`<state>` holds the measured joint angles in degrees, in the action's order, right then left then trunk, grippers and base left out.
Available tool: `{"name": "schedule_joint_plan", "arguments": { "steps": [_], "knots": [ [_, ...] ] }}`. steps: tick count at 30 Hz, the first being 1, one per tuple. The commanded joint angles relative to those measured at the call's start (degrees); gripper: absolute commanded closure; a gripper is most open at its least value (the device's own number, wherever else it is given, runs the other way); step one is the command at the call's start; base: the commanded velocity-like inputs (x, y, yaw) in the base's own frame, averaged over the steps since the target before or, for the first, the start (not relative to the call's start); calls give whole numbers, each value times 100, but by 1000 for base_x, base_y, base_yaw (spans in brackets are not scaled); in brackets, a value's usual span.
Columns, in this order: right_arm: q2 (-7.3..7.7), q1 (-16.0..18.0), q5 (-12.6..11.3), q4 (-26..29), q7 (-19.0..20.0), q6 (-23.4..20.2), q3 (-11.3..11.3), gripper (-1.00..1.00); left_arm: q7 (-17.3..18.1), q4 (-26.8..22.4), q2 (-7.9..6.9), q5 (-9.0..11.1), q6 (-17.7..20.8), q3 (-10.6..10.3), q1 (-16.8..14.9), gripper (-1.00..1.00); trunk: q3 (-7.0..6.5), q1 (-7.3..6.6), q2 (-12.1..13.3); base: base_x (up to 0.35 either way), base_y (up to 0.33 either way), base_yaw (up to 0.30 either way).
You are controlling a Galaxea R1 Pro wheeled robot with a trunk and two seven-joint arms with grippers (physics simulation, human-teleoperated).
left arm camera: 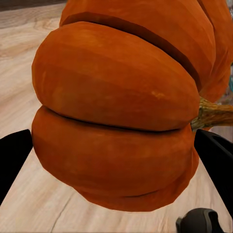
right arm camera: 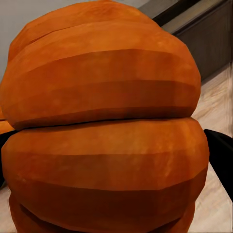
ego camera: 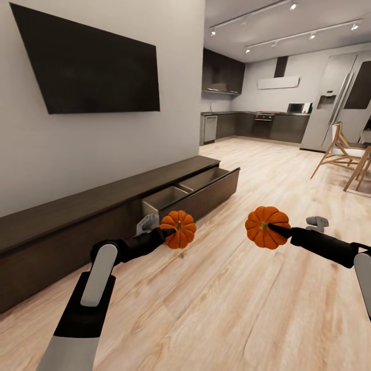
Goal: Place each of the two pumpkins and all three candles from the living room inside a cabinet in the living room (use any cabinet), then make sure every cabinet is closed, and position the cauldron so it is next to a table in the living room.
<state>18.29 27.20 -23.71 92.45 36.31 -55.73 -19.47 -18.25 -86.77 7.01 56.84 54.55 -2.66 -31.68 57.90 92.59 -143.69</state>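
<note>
While the long, low cabinet (ego camera: 98, 216) runs along the wall with its long axis stretching from about eight o'clock up toward one o'clock in the head view, its far drawer (ego camera: 198, 188) stands pulled out, pale inside and open to the top. That drawer lies at roughly twelve o'clock from the left gripper (ego camera: 166, 233) and at about ten o'clock from the right gripper (ego camera: 275, 228), so the left arm is plainly the nearer one and would, I judge, reach the opening first, with the right arm needing to cross over bare wooden floor (ego camera: 216, 299).

Each gripper is clamped on a pumpkin. The left pumpkin (ego camera: 179, 229) hangs just in front of the drawer's front panel, above the floor; the right pumpkin (ego camera: 267, 226) is held well apart from the cabinet, at about three o'clock from the first.

From the head camera both pumpkins show their stems facing it. The left wrist view adds a close look: ribbed orange flesh (left arm camera: 116, 111) squeezed between black fingers (left arm camera: 14, 160), stem jutting sideways. The right wrist view shows its pumpkin (right arm camera: 104, 126) with a strip of the dark cabinet behind.
</note>
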Motion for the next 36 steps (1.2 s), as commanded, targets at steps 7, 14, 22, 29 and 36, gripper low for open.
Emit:
{"name": "schedule_joint_plan", "arguments": {
  "steps": [7, 14, 22, 29, 36],
  "knots": [
    [-8, 5, -37, 1, -102, -35, -15, 100, -157, 8, -111, 149, -37, 15, 30, 100, 5, 1, -3, 263, -228, 0],
    [-5, 5, -39, 1, -100, -34, -13, 100, -170, 2, -152, 142, -41, 19, 62, 100, 1, 1, -3, 263, -228, 96],
    [-1, -19, -53, 10, -54, -43, -2, 100, -187, 0, -156, 118, -46, 14, 72, 100, -11, 1, -3, 263, -228, 213],
    [3, -24, -54, 10, -46, -55, 4, 100, -184, 1, -156, 110, -42, 11, 74, 100, -26, 1, -3, 263, -228, 70],
    [1, -29, -54, 10, -40, -44, 8, 100, -196, 4, -158, 108, -41, 11, 76, 100, -26, 1, -3, 263, -228, 2]
  ]
}}
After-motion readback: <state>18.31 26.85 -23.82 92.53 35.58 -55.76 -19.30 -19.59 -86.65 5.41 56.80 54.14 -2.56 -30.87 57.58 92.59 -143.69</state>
